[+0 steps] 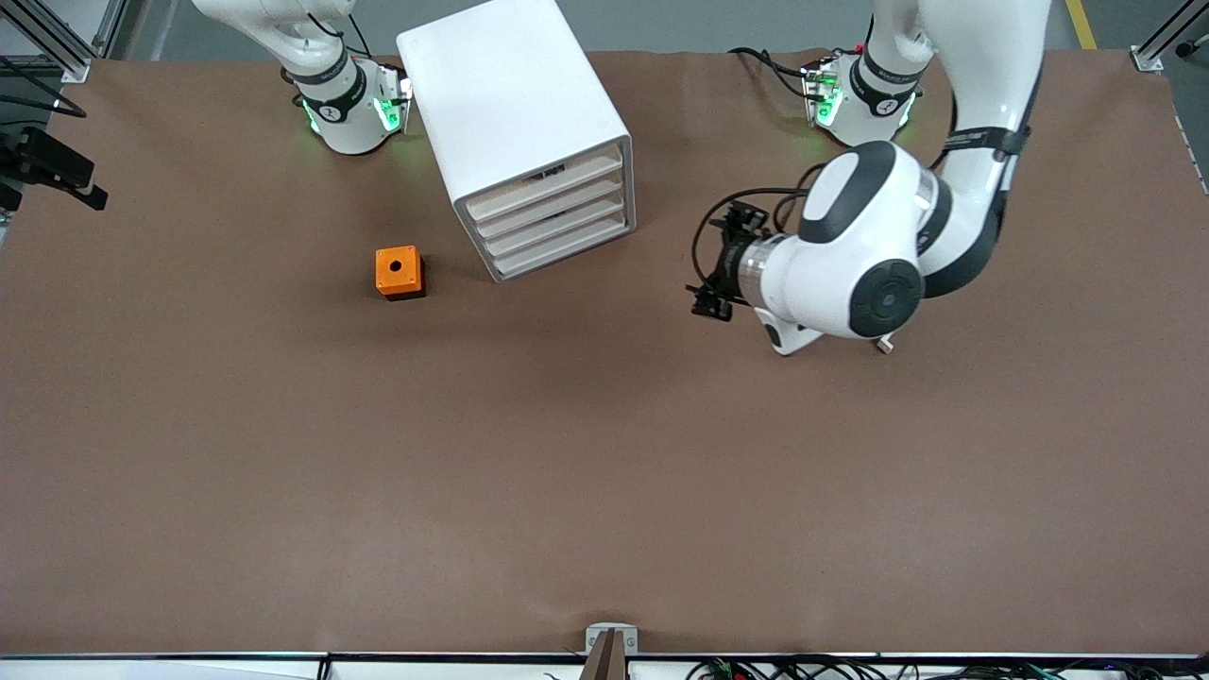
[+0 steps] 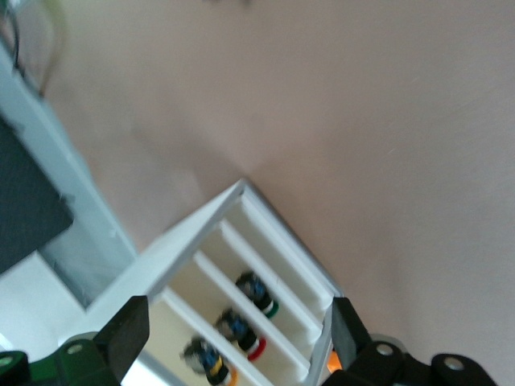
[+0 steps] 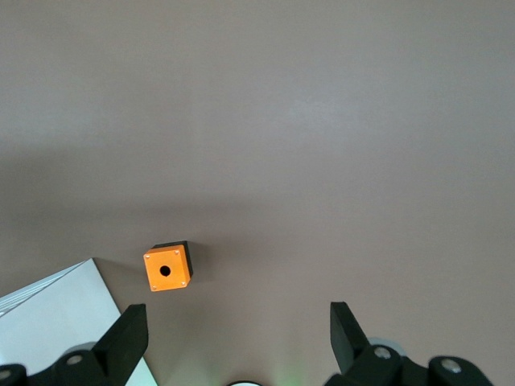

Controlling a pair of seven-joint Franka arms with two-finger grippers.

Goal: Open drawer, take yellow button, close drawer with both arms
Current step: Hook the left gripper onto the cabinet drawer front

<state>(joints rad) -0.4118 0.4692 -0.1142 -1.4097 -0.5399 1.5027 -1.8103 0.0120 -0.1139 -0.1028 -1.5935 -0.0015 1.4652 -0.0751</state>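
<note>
The white cabinet (image 1: 515,104) stands toward the right arm's end of the table, all four drawers shut; the top drawer (image 1: 545,180) is the uppermost. In the left wrist view the drawer fronts show (image 2: 173,314), and the button (image 2: 208,363) with an orange cap lies blurred inside the top one. My left gripper (image 1: 710,283) hovers over the table in front of the cabinet, jaws open and empty (image 2: 235,322). My right gripper (image 3: 233,318) is open and empty, high over the table; it shows at the left edge of the front view.
An orange cube with a hole (image 1: 399,272) sits on the brown table beside the cabinet, toward the right arm's end, also in the right wrist view (image 3: 167,268). Buttons with a red ring (image 2: 241,336) and a green ring (image 2: 257,295) lie in lower drawers.
</note>
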